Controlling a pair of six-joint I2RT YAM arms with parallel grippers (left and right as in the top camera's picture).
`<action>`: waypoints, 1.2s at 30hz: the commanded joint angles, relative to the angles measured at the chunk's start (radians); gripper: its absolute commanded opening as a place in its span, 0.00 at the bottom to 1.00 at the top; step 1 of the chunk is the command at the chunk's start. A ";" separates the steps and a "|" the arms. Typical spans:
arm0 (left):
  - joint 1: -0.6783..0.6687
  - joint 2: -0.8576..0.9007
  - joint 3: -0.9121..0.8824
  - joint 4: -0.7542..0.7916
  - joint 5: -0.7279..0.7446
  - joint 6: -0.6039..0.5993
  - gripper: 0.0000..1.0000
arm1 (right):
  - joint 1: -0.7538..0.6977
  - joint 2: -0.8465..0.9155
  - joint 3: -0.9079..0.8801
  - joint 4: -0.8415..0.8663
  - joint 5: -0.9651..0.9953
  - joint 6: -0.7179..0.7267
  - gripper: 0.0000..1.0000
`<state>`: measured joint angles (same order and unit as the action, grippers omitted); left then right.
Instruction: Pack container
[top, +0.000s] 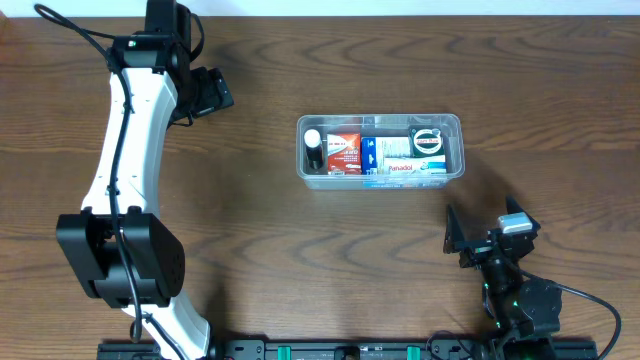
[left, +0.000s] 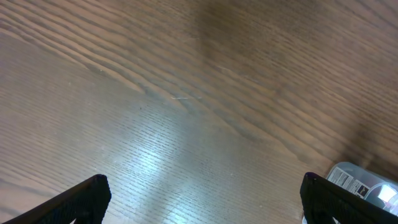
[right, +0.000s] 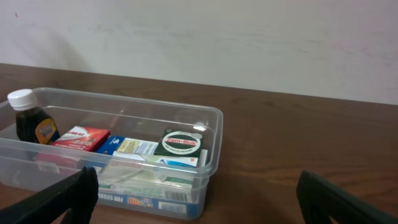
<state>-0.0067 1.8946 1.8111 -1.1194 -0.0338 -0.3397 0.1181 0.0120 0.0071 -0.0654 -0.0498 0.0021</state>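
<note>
Wooden table (top: 260, 230); packed container (top: 455, 125) is flanked by left gripper (top: 218, 95) and right gripper (top: 458, 238), both spread empty; it could be clipped by a low swing.

This is looking like a robotics lab bench, not a home or shop. Two robot arms are standing on a dark wood-grain table (top: 260, 230) — the white left arm (top: 130, 130) rising from about 8 o'clock in the overhead view, the smaller black right arm (top: 525, 305) sitting at 5 o'clock. A black mounting rail (top: 340, 350) is running along the 6 o'clock edge, and a cable (top: 590, 296) is trailing off the right arm. A plain white wall (right: 217, 37) is backing the table, while a clear container (top: 455, 125) of small pharmacy packs is sitting near the middle.
</note>
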 joint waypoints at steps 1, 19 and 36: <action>-0.002 -0.015 0.023 -0.005 -0.012 0.006 0.98 | -0.019 -0.006 -0.002 -0.003 -0.007 -0.018 0.99; -0.150 -0.404 0.006 -0.006 -0.064 0.036 0.98 | -0.019 -0.006 -0.002 -0.003 -0.007 -0.018 0.99; -0.112 -1.130 -0.676 0.116 -0.136 0.036 0.98 | -0.019 -0.006 -0.002 -0.003 -0.007 -0.018 0.99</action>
<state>-0.1417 0.8715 1.2438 -1.0172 -0.1429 -0.3138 0.1177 0.0120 0.0071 -0.0647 -0.0525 -0.0051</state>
